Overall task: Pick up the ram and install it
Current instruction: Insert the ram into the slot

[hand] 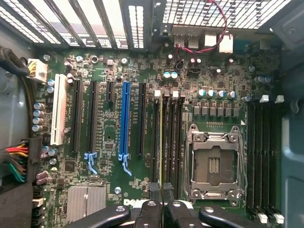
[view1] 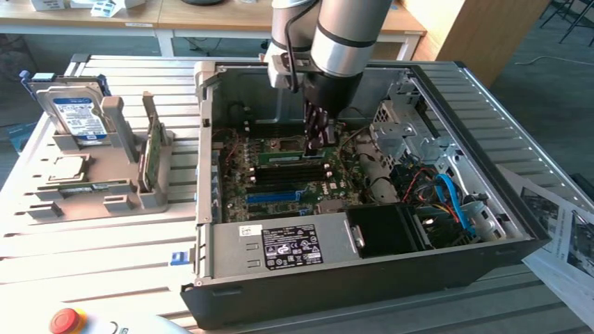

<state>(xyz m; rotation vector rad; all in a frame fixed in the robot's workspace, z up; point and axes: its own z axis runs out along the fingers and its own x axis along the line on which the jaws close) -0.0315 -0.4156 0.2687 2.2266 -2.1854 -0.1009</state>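
white slatted table [view1: 93, 236] carries an open computer case [view1: 371, 278] lying on its side, and on the exterior view's left a grey holder [view1: 111, 184] with a hard drive [view1: 79, 115] standing in it. the arm reaches down into the case, and the gripper [view1: 316, 147] is over the memory slots of the motherboard [hand: 109, 66]. the ram [hand: 160, 142] stands on edge in one of these slots, seen from above as a thin yellow-green line, and the pincer is drawn narrow, closed on the top edge of the stick as it seems. so the picking up looks done and the step in hand is the seating of the stick. this probably calls for a straight push down along the slot, without tilt, until the white latches [hand: 157, 93] at the slot end can close; whether they are closed already cannot be told. room is tight at the sides: black slots [hand: 171, 142] lie just beside the ram on one side, with the cpu socket [hand: 213, 164] near behind them, and the blue slot [hand: 126, 118] is near on the other side. the drive cage [view1: 404, 132] and the case walls stand apart from the arm, and the way upward is open.
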